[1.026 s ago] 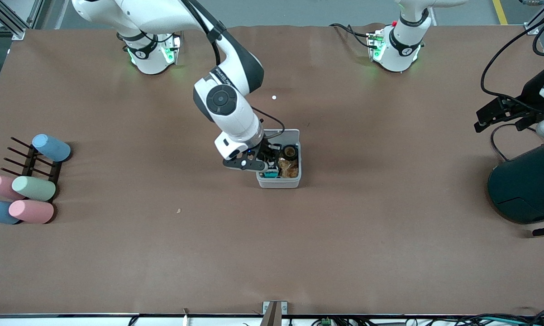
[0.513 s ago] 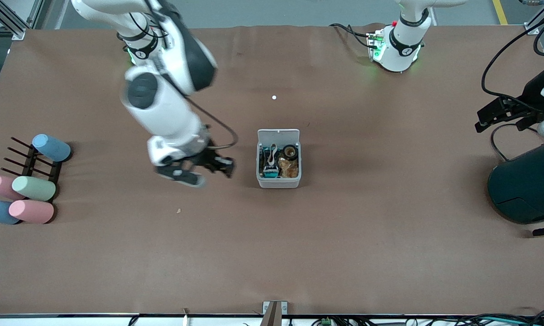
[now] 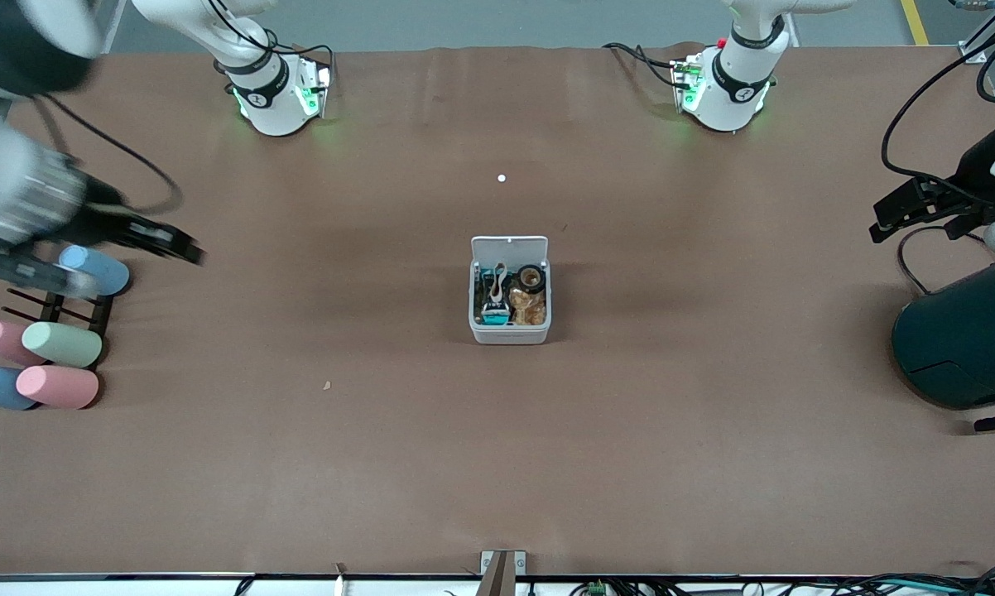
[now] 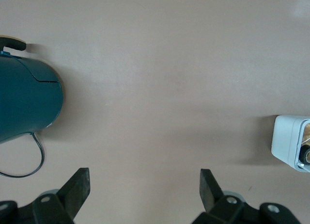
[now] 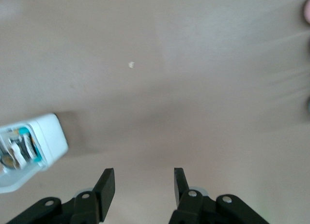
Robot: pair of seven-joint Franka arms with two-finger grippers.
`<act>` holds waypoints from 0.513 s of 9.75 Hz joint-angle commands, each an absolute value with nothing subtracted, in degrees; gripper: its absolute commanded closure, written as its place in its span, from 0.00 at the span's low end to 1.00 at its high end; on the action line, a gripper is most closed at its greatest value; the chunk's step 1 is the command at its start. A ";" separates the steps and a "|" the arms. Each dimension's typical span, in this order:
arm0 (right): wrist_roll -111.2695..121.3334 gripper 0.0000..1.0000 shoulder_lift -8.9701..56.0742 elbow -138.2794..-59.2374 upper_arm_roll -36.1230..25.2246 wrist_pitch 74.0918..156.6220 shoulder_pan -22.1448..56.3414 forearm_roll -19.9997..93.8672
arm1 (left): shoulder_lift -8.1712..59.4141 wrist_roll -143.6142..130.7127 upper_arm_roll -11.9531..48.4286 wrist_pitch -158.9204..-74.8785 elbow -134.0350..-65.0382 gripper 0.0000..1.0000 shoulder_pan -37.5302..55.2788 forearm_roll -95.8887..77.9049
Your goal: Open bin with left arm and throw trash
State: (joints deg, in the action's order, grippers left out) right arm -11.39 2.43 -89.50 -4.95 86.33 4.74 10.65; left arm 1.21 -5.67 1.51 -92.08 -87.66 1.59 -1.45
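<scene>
The small white bin [image 3: 510,334] stands mid-table with its top open. Inside lie a tan rubber band [image 3: 497,279], a black tape ring [image 3: 531,276] and a shiny crumpled packet [image 3: 530,310]. My right gripper [image 3: 170,242] is open and empty, up over the table beside the blue cylinder at the right arm's end. Its wrist view shows the bin [image 5: 30,151] off to one side of the open fingers [image 5: 107,185]. My left gripper [image 3: 880,220] waits open and empty above the large teal bin; its wrist view [image 4: 144,179] shows bare table between that bin and the white one.
A large dark teal round bin [image 3: 965,339] stands at the left arm's end and shows in the left wrist view [image 4: 26,98]. Several pastel cylinders [image 3: 60,343] lie around a dark rack [image 3: 55,300] at the right arm's end. A white speck [image 3: 502,178] lies on the table.
My right gripper has lifted out of the white bin and swung away to the right arm's end of the table, open and empty. The trash stays in the bin. The left arm has not moved.
</scene>
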 commanded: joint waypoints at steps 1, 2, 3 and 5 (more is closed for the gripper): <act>-0.40 0.37 -4.28 -91.93 -3.87 81.76 -1.64 7.93 | 1.50 -6.06 1.49 -91.85 -86.57 0.00 1.58 -1.85; 4.69 0.30 -6.74 -92.46 -3.95 80.26 -3.32 4.26 | 1.58 -5.80 1.49 -91.85 -86.57 0.00 1.50 -1.85; 6.14 0.16 -7.81 -92.90 -3.87 80.51 -3.77 1.09 | 1.58 -5.80 1.49 -91.85 -86.57 0.00 1.49 -1.85; 5.98 0.00 -7.39 -92.29 -3.43 82.95 -2.56 -3.07 | 1.58 -5.27 1.41 -91.85 -86.57 0.00 1.49 -1.76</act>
State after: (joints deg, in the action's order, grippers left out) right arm 5.59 -6.66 -90.65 -4.46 80.72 -3.07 -0.67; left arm 1.31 -5.67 1.48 -92.08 -87.51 1.57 -1.45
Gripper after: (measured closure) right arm 0.009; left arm 0.000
